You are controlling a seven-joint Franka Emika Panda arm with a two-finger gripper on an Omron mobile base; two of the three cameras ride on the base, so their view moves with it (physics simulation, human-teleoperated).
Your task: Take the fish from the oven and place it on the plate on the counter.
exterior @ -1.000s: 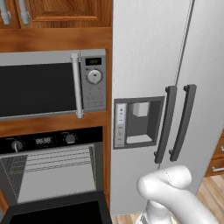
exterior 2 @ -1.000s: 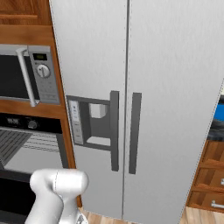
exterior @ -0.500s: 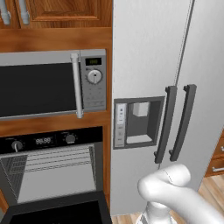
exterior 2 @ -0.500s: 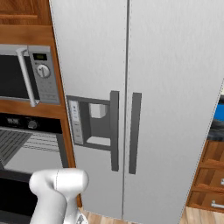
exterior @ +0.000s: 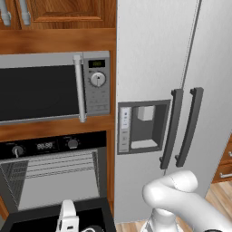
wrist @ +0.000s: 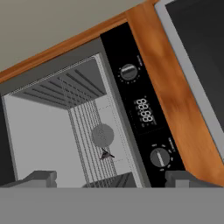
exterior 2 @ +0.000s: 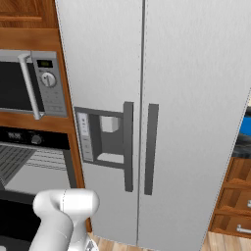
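The oven stands open, its black door folded down at the bottom of the left base view. Its control panel carries 2 knobs and a digital display between them. Inside, wire racks cross the pale cavity.

In the hand view the picture is rolled, so the control panel runs down the right side of the cavity. The fish lies on a wire rack deep inside, a tiny dark shape just below a round grey disc on the back wall. It touches nothing but the rack.

The gripper is outside the oven, facing into the cavity. Its 2 fingers stand wide apart with nothing between them, well short of the fish. In the left base view part of the hand shows as a white piece above the folded-down door.

Above the oven sits a silver microwave with 1 dial, set in wooden cabinetry. To the right stands a grey fridge with 2 dark vertical handles and a dispenser in its left door. Wooden drawers show at the far right of the right base view, and a sliver of bright blue sits above them, too cropped to identify.
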